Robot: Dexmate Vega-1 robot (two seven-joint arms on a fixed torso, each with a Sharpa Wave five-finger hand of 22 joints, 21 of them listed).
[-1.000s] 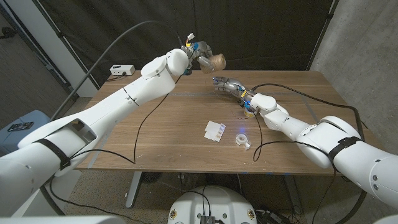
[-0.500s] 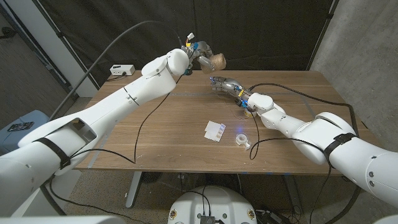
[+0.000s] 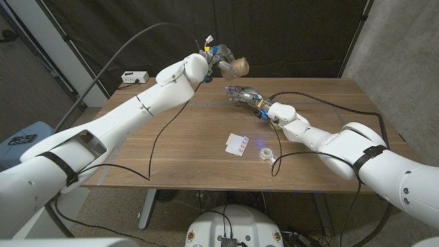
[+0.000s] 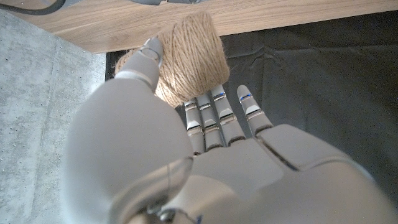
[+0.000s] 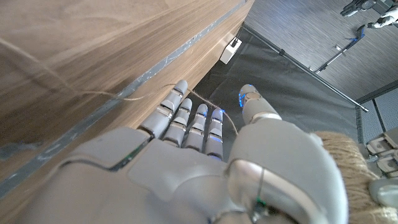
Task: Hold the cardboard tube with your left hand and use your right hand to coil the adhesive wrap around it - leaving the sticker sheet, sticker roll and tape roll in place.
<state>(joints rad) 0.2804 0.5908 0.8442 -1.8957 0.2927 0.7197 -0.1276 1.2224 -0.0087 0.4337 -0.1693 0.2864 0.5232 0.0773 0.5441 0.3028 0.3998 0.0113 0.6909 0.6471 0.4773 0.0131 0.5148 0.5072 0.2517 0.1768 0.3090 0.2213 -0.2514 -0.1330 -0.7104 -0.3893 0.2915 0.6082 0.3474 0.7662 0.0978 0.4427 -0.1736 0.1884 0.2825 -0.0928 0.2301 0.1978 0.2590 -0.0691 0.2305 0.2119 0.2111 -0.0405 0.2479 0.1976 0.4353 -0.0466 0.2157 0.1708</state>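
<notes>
My left hand [image 3: 221,62] is raised above the table's far edge and grips the cardboard tube [image 3: 239,66], which is thickly coiled in tan wrap [image 4: 189,53]; thumb and fingers clasp it from both sides. My right hand [image 3: 240,93] hovers just below and in front of the tube, over the far middle of the table. A thin tan strand [image 5: 208,101] runs between its thumb and fingers toward the coiled tube [image 5: 348,171], and the hand holds it loosely. The sticker sheet [image 3: 236,143] and the clear tape roll [image 3: 265,153] lie near the table's front middle.
A white box [image 3: 134,77] sits at the table's far left corner. Black cables [image 3: 154,147] trail across the wooden table [image 3: 192,130] on the left and near my right forearm. A dark curtain hangs behind and a concrete wall stands on the right.
My right hand has moved left, closer under the tube. The left hand, tube, sticker sheet and tape roll have stayed put.
</notes>
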